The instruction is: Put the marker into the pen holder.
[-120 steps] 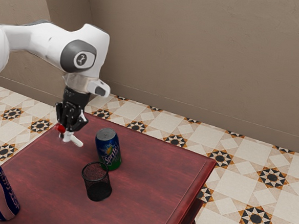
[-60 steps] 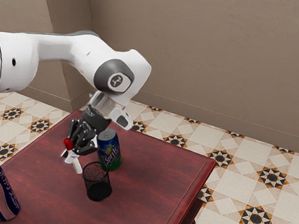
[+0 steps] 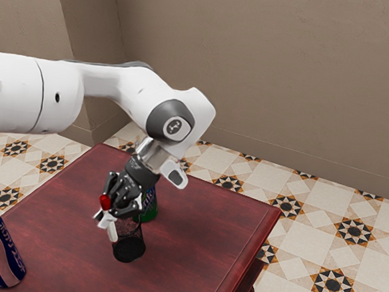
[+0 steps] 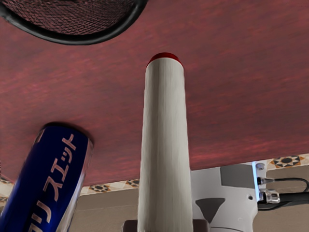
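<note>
My gripper (image 3: 107, 217) is shut on the marker, low above the table near the pen holder. The marker's white body (image 3: 112, 232) slants down out of the fingers, with a red part (image 3: 104, 202) above them. Black mesh forms the pen holder (image 3: 129, 250), which stands upright, its upper part partly behind the hand. In the wrist view the marker (image 4: 165, 140) runs between the fingertips of the gripper (image 4: 165, 226), and the pen holder's rim (image 4: 75, 39) lies apart from it. The marker is outside the holder.
Just behind the holder and hand is a green-and-blue Sprite can (image 3: 150, 208), partly covered. A blue can (image 3: 0, 251) stands at the exterior view's lower left, and this blue can (image 4: 50, 179) is in the wrist view too. The red table's edge (image 3: 248, 253) is at the exterior view's right.
The hand has moved toward the exterior view's right and down, carrying the marker close to the holder. It has tilted, and now covers much of the Sprite can. Holder and cans have stayed put.
</note>
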### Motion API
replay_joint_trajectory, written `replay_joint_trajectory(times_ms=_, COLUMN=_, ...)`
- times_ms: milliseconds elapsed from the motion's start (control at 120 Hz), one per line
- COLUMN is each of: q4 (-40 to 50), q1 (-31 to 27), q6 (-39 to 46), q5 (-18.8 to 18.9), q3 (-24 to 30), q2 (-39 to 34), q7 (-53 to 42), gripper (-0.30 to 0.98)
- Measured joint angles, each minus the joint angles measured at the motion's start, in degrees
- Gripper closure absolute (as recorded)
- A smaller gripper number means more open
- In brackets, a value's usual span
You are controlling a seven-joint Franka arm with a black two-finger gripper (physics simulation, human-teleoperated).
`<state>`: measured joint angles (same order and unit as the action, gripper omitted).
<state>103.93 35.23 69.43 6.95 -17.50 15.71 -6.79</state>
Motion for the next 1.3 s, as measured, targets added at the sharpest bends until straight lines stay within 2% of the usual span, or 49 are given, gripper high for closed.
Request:
replay_joint_trajectory(times_ms=150, q4=-4.2, q1=-1.1, q6=0.7, q5=0.3, q3=0.0, q2=0.6, q7=-0.4, gripper=0.75)
replay_joint_trajectory(times_ms=267, q4=-7.6, q1=-3.7, q6=1.0, q5=0.4, q3=0.0, q2=3.9, q7=-1.1, gripper=0.75)
replay_joint_trajectory(times_ms=742, q4=-8.4, q1=-5.9, q6=2.4, q5=0.0, q3=0.0, q2=9.1, q7=-3.1, gripper=0.75)
replay_joint_trajectory(times_ms=908, q4=-8.4, q1=-6.3, q6=2.8, q5=-0.7, q3=0.0, q2=10.0, q7=-3.6, gripper=0.40)
replay_joint_trajectory(times_ms=992, q4=-9.4, q1=-6.2, q6=2.8, q5=-0.8, q3=0.0, q2=9.4, q7=-3.8, gripper=0.27)
replay_joint_trajectory(times_ms=1058, q4=-11.1, q1=-6.2, q6=2.6, q5=-0.7, q3=-1.1, q2=4.5, q7=-3.9, gripper=0.20)
replay_joint_trajectory(times_ms=1150, q4=-13.6, q1=-6.0, q6=6.3, q5=0.9, q3=-2.5, q2=-13.1, q7=-2.9, gripper=0.13)
replay_joint_trajectory(times_ms=1242, q4=-18.6, q1=-9.4, q6=9.6, q5=1.6, q3=-3.7, q2=-15.9, q7=-2.0, gripper=0.08)
replay_joint_trajectory(times_ms=1300, q4=-19.9, q1=-12.6, q6=9.8, q5=3.6, q3=-3.2, q2=-17.6, q7=-1.5, gripper=0.06)
